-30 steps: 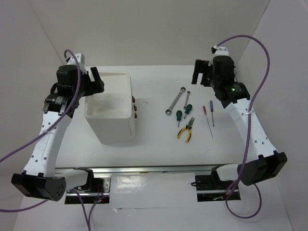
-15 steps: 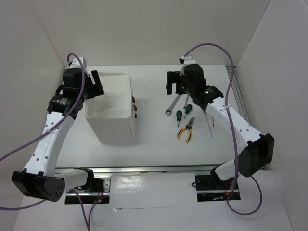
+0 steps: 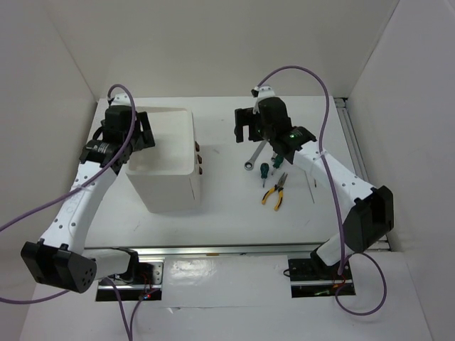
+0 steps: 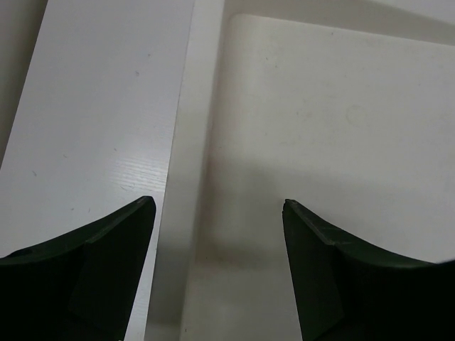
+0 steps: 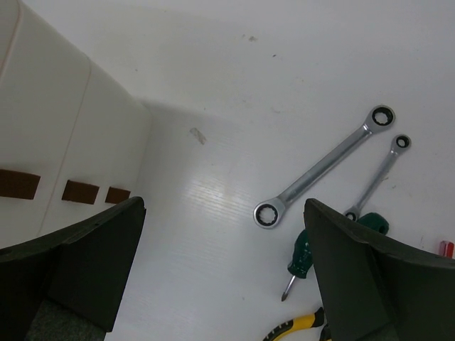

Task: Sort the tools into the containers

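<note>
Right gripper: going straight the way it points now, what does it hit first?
Probably bare white tabletop, in the gap between the white plastic drawer box and the long silver ratchet wrench. The open right gripper aims just left of the wrench's ring end; depth unclear.

**Tools beside the box:** The box [image 3: 167,174] stands on the left half of the counter [image 3: 227,206], its drawer knobs [image 3: 200,159] on the side facing the tools. To its right lies the ratchet wrench [image 5: 323,168]. Two short screwdrivers [image 5: 298,257] lie just right of and before the wrench, and the pliers [image 3: 274,192] lie nearest the arm bases. A thin screwdriver [image 3: 311,187] lies farthest right. The left end effector [image 4: 217,206] hangs over the left rim of the box's top tray [image 4: 320,128]. The right end effector [image 5: 224,206] hangs over the counter between box and wrench.
</note>
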Motion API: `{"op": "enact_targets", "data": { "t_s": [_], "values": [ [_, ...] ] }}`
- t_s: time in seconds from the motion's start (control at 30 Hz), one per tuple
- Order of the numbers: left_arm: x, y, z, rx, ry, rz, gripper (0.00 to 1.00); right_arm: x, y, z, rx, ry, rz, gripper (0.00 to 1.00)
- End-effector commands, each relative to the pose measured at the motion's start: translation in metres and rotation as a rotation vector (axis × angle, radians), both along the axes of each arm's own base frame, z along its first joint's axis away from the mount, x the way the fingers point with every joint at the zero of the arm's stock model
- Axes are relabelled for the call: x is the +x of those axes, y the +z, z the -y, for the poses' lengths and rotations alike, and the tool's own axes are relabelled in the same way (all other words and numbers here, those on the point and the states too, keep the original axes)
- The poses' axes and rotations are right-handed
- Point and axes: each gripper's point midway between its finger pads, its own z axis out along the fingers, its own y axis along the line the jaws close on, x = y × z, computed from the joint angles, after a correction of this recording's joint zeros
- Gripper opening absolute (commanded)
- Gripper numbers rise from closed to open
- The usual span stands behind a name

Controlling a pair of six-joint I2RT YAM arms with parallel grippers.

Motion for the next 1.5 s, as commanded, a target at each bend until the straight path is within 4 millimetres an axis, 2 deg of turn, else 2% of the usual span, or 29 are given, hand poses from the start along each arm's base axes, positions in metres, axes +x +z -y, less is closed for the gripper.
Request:
{"op": "enact_targets", "data": {
  "t_s": [0.0,0.03,0.1,0.13,0.17,0.2,0.23,0.27,0.3,0.33,0.37,0.43,0.47,0.5,0.53,0.57,0.63,0.67,0.77,0.8,0.87,0.9,0.93,1.1,1.13,1.17,1.27,1.4,1.47],
  "values": [
    [0.002,-0.004,-0.001,0.000,0.017,-0.008,0.84,0.009,0.023,-0.019,0.075,0.032,0.081,1.00],
    [0.003,-0.011,-0.001,-0.004,0.022,-0.024,0.81,0.004,0.011,-0.026,0.085,0.076,0.059,1.00],
    [0.004,-0.014,0.003,-0.002,0.013,-0.033,0.74,0.002,0.020,-0.038,0.164,0.151,0.107,1.00],
    [0.003,-0.017,0.004,0.008,0.015,-0.041,0.74,-0.010,0.007,-0.046,0.208,0.261,0.075,1.00],
    [0.002,-0.017,0.008,0.008,0.002,-0.041,0.62,-0.015,0.005,-0.053,0.249,0.327,0.072,1.00],
    [0.002,-0.017,0.008,0.008,0.002,-0.041,0.57,-0.022,0.007,-0.057,0.285,0.396,0.086,1.00],
    [0.002,-0.017,0.010,0.016,0.001,-0.039,0.55,-0.034,0.021,-0.071,0.364,0.525,0.126,1.00],
    [0.002,-0.017,0.012,0.022,-0.002,-0.038,0.54,-0.042,0.008,-0.072,0.389,0.566,0.108,1.00],
    [-0.001,-0.022,0.011,0.026,-0.002,-0.055,0.53,-0.045,0.010,-0.073,0.418,0.601,0.121,0.99],
    [-0.001,-0.022,0.015,0.031,-0.008,-0.054,0.53,-0.047,0.018,-0.079,0.452,0.651,0.172,0.97],
    [-0.002,-0.022,0.018,0.032,-0.018,-0.054,0.53,-0.055,0.010,-0.080,0.490,0.686,0.138,0.94],
    [-0.002,-0.021,0.016,0.037,-0.010,-0.053,0.53,-0.056,0.015,-0.085,0.524,0.731,0.178,0.93],
    [-0.002,-0.021,0.019,0.037,-0.019,-0.053,0.54,-0.058,0.008,-0.089,0.548,0.749,0.151,0.92],
    [-0.002,-0.021,0.019,0.037,-0.019,-0.053,0.54,-0.059,0.010,-0.091,0.561,0.766,0.161,0.87],
    [-0.002,-0.021,0.019,0.037,-0.019,-0.053,0.54,-0.058,0.015,-0.093,0.576,0.785,0.200,0.87],
    [-0.002,-0.021,0.019,0.037,-0.019,-0.053,0.56,-0.057,0.007,-0.096,0.596,0.787,0.169,0.87],
    [-0.003,-0.025,0.020,0.032,-0.014,-0.060,0.59,-0.056,0.009,-0.102,0.615,0.811,0.185,0.84],
    [-0.003,-0.025,0.020,0.032,-0.014,-0.060,0.60,-0.053,0.014,-0.104,0.625,0.818,0.212,0.84],
    [-0.003,-0.025,0.023,0.032,-0.024,-0.060,0.63,-0.040,0.004,-0.116,0.639,0.818,0.178,0.82],
    [-0.004,-0.030,0.023,0.037,-0.024,-0.077,0.64,-0.034,-0.007,-0.119,0.650,0.811,0.151,0.82],
    [-0.004,-0.030,0.023,0.037,-0.024,-0.077,0.70,-0.028,-0.010,-0.123,0.664,0.809,0.145,0.78],
    [-0.004,-0.030,0.023,0.037,-0.024,-0.077,0.70,-0.027,-0.018,-0.128,0.674,0.816,0.138,0.77],
    [-0.004,-0.030,0.023,0.037,-0.024,-0.077,0.73,-0.028,-0.018,-0.131,0.690,0.828,0.127,0.74],
    [-0.004,-0.030,0.023,0.037,-0.024,-0.077,0.75,-0.025,-0.020,-0.141,0.746,0.864,0.135,0.65],
    [-0.004,-0.030,0.023,0.037,-0.024,-0.077,0.76,-0.027,-0.014,-0.146,0.756,0.876,0.135,0.65],
    [-0.004,-0.030,0.024,0.031,-0.032,-0.079,0.78,-0.028,-0.019,-0.147,0.755,0.886,0.128,0.65],
    [-0.004,-0.030,0.024,0.031,-0.032,-0.079,0.78,-0.033,-0.011,-0.157,0.767,0.915,0.145,0.65],
    [-0.003,-0.033,0.027,0.027,-0.041,-0.089,0.79,-0.035,-0.012,-0.162,0.768,0.926,0.141,0.64],
    [-0.003,-0.034,0.028,0.022,-0.048,-0.091,0.79,-0.034,-0.019,-0.163,0.767,0.919,0.121,0.64]
  ]
}}
